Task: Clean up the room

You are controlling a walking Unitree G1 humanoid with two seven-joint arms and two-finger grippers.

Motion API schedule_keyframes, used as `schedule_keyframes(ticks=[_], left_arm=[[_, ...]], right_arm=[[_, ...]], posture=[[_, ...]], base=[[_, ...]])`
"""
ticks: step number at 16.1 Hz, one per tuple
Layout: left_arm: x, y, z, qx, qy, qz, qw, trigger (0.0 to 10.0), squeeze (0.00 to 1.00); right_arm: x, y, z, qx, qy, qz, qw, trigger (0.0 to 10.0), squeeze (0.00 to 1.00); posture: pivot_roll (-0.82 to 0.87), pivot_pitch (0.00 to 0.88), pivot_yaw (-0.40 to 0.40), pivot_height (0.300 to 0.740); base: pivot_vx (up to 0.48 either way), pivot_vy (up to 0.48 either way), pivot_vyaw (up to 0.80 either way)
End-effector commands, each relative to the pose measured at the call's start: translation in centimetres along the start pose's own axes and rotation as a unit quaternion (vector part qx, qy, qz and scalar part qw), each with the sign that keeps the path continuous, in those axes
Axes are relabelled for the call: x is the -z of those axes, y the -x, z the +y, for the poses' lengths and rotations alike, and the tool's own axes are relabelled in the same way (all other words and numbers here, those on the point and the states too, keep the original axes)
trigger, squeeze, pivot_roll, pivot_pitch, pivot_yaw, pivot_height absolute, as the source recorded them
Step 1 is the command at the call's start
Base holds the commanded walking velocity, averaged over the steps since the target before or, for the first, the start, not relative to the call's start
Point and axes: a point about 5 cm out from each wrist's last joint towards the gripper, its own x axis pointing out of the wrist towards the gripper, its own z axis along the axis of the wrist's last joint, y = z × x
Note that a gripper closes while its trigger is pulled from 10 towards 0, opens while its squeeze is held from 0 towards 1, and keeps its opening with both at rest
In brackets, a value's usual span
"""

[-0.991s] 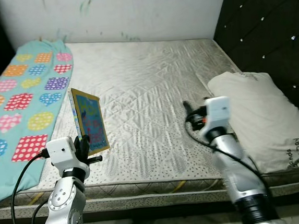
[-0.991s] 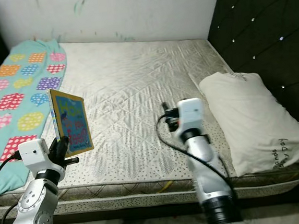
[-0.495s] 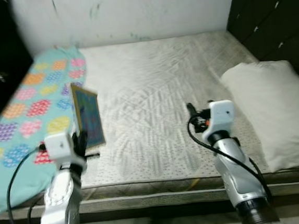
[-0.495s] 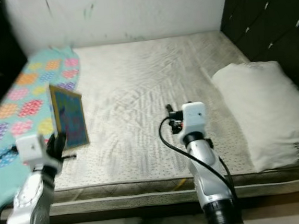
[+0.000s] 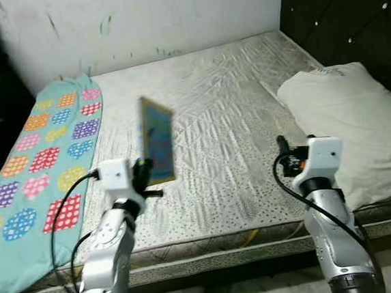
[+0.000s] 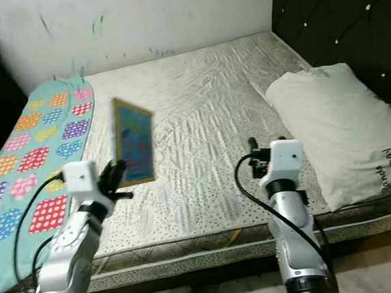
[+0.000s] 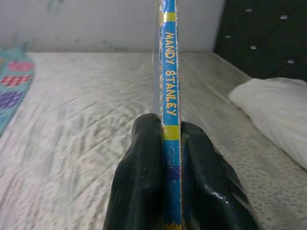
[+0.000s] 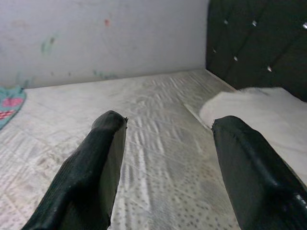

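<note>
A thin children's book point(image 5: 157, 140) with a blue and yellow cover stands upright in my left gripper point(image 5: 143, 178), held above the front left part of the bare mattress point(image 5: 204, 91). In the left wrist view both black fingers point(image 7: 144, 163) are shut on the book's blue spine point(image 7: 170, 96), which reads "MANDY STANLEY". My right gripper point(image 8: 165, 143) hangs over the front right of the mattress, open with nothing between its fingers point(image 8: 91, 177). A white pillow point(image 5: 347, 116) lies just to its right.
A turquoise blanket point(image 5: 36, 160) with coloured patches covers the mattress's left edge. A black tufted headboard point(image 5: 348, 10) runs along the right side. A white wall point(image 5: 136, 21) with paint marks stands behind. A strip of floor point(image 5: 249, 292) runs below the bed's front edge.
The whole picture has swung, so the camera has moved. My left gripper has kept hold of the upright book, which now sits nearer the mattress's middle. The right gripper stays open.
</note>
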Motion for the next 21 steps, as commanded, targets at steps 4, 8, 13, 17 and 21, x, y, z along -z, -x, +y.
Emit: schedule_keyframes(ticks=[4,8,13,17,21], left_arm=[[-0.8,1.9,1.8,-0.062,-0.007,-0.032,0.998,10.0,0.00],[0.3,4.8,2.8,-0.108,-0.006,-0.023,0.994,10.0,0.00],[-0.5,4.7,3.0,-0.109,-0.007,-0.026,0.994,10.0,0.00],[-0.1,4.4,2.5,-0.084,0.011,-0.017,0.996,10.0,0.00],[-0.4,4.0,1.3,-0.042,0.029,-0.023,0.998,10.0,0.00]], right_arm=[[-0.1,-0.6,1.6,-0.051,-0.004,0.009,0.999,10.0,0.00],[-0.4,-1.8,3.6,-0.106,-0.003,0.015,0.994,10.0,0.00],[-0.5,-1.3,4.0,-0.115,-0.007,0.014,0.993,10.0,0.00],[-0.2,-0.5,3.0,-0.110,0.010,0.023,0.994,10.0,0.00],[-0.4,-0.6,2.0,-0.089,0.010,0.025,0.996,10.0,0.00]], posture=[[-0.05,0.000,0.025,0.740],[0.01,0.000,-0.047,0.740],[0.00,0.000,-0.032,0.740],[-0.05,0.000,-0.025,0.740],[-0.06,0.007,-0.012,0.740]], base=[[0.000,0.000,0.00],[0.000,0.000,0.00],[0.000,0.000,0.00],[0.000,0.000,0.80],[0.000,0.000,0.00]])
